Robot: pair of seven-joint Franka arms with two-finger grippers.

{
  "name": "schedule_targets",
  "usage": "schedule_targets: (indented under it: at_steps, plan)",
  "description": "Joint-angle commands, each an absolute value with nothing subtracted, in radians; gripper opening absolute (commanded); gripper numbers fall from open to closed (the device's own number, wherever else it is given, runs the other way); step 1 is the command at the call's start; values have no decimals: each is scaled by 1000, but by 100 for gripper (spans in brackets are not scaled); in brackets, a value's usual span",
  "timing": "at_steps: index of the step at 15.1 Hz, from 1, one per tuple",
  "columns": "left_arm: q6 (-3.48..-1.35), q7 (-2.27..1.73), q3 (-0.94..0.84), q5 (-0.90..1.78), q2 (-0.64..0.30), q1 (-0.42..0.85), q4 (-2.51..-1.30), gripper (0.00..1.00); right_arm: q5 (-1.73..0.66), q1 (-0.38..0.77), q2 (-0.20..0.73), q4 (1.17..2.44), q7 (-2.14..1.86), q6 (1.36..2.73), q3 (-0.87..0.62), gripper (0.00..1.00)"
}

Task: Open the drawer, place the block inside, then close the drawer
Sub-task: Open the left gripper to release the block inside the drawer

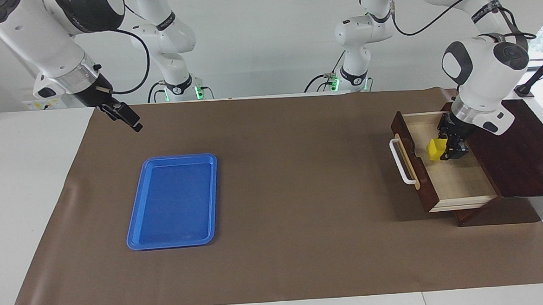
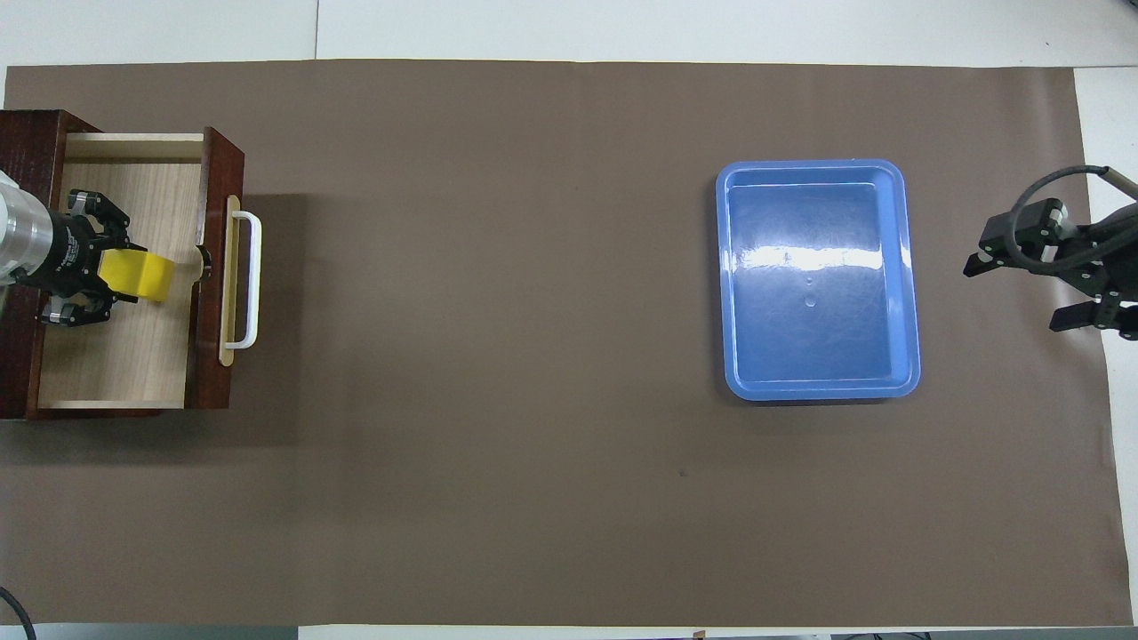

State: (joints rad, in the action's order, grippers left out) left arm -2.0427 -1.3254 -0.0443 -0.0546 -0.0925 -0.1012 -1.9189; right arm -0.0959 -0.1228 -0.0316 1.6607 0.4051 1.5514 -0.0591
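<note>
The drawer (image 1: 459, 180) of the dark brown box is pulled out at the left arm's end of the table, its white bar handle (image 1: 401, 160) facing the middle; it also shows in the overhead view (image 2: 133, 356). The yellow block (image 1: 437, 149) is held in my left gripper inside the drawer, slightly tilted, and shows from above too (image 2: 142, 276). My left gripper (image 1: 449, 151) reaches down into the drawer with its fingers closed on the block (image 2: 108, 263). My right gripper (image 1: 123, 114) waits open in the air at the right arm's end (image 2: 1031, 289).
A flat blue tray (image 1: 136, 224) lies on the brown mat toward the right arm's end, empty (image 2: 902, 267). The dark box top (image 1: 522, 158) lies under the left arm. White table margins edge the mat.
</note>
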Motion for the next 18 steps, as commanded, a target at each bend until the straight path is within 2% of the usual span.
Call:
schedule_targets:
  at_steps: [1,4,8,9,10,11,18]
  plan:
    - [-2115,-1308,-54,-49,-35,-112,-2019,0,-16,-129,-44,1692,168,1566,-63,100]
    - [-2129,-1305,-54,-52,-35,-107,-2040,0,-8,-126,-49,1700,123,1569,-64,100]
    - [-2054,-1302,-55,-86,-54,-95,-1944,0,-8,-117,-52,1712,88,1605,-69,100]
    - [-2037,-1292,-55,-89,-52,-95,-1922,4,-6,-115,-52,1713,59,1605,-71,100]
    - [-2014,-1292,-60,-90,-52,-94,-1904,56,-3,-117,-52,1715,37,1605,-71,100]
    - [-2000,-1295,-63,-89,-51,-83,-1888,100,1,-117,-54,1715,31,1605,-71,100]
    - [-1968,-1313,-63,-84,-52,-68,-1859,100,25,-97,-72,1763,-33,1650,-75,100]
